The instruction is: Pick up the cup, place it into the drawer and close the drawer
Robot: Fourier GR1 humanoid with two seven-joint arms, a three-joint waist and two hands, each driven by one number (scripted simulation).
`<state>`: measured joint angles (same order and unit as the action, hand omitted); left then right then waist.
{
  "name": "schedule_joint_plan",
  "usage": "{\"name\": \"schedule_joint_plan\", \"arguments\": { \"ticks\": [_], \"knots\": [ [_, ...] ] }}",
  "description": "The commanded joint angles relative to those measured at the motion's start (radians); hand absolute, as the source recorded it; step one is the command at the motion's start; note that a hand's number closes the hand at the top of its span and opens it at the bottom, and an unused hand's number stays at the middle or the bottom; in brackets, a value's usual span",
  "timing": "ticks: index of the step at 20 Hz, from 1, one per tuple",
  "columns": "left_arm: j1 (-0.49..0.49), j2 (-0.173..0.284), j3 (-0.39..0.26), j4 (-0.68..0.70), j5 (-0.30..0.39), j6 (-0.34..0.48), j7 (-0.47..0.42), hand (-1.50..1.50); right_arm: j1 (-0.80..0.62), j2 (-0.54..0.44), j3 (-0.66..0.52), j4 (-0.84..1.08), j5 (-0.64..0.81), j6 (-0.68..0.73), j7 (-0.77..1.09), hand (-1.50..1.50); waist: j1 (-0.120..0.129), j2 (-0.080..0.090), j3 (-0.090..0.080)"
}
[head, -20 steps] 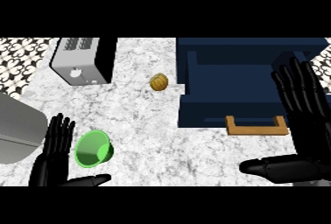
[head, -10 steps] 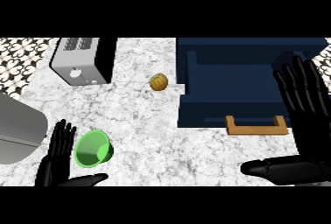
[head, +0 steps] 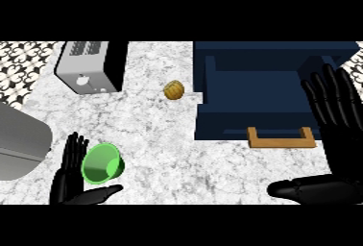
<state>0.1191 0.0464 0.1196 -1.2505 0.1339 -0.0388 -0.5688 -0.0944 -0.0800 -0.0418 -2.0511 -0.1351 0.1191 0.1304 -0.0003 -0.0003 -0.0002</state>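
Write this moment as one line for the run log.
left hand: open beside green cup | right hand: open by drawer | drawer: open | cup: on counter

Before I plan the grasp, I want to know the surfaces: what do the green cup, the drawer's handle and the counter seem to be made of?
Green cup: likely plastic, uniform bright colour, smooth thin rim. Drawer's handle: looks like wood, flat tan-brown, matte, though no grain shows. Counter: appears marble or similar stone, white with grey veining.
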Motion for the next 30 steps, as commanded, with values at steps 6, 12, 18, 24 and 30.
{"name": "schedule_joint_plan", "arguments": {
  "ticks": [6, 12, 18, 24, 30],
  "knots": [
    [0.020, 0.007, 0.002, 0.056, -0.010, -0.012, -0.052, -1.50, -0.008, 0.027, 0.049, -0.044, 0.036, -0.035, 0.056, -1.50, 0.002, 0.000, 0.000],
    [-0.044, 0.017, 0.015, 0.210, -0.022, -0.039, -0.154, -1.50, 0.096, 0.036, 0.046, -0.093, 0.038, -0.006, -0.006, -1.50, 0.000, 0.000, 0.000],
    [-0.159, 0.076, 0.069, 0.357, 0.014, -0.091, -0.191, -1.50, -0.019, 0.000, -0.003, -0.073, -0.011, -0.019, 0.097, -1.50, 0.000, 0.000, 0.000],
    [-0.254, 0.043, 0.074, 0.467, 0.043, -0.108, -0.211, -1.50, 0.021, 0.020, 0.041, -0.124, 0.017, -0.023, 0.103, -1.50, -0.003, 0.000, 0.000],
    [-0.264, 0.021, 0.073, 0.570, 0.061, -0.175, -0.296, -1.50, 0.016, -0.001, -0.012, -0.004, -0.020, 0.035, 0.000, -1.50, -0.002, 0.001, 0.000]
  ]
}}
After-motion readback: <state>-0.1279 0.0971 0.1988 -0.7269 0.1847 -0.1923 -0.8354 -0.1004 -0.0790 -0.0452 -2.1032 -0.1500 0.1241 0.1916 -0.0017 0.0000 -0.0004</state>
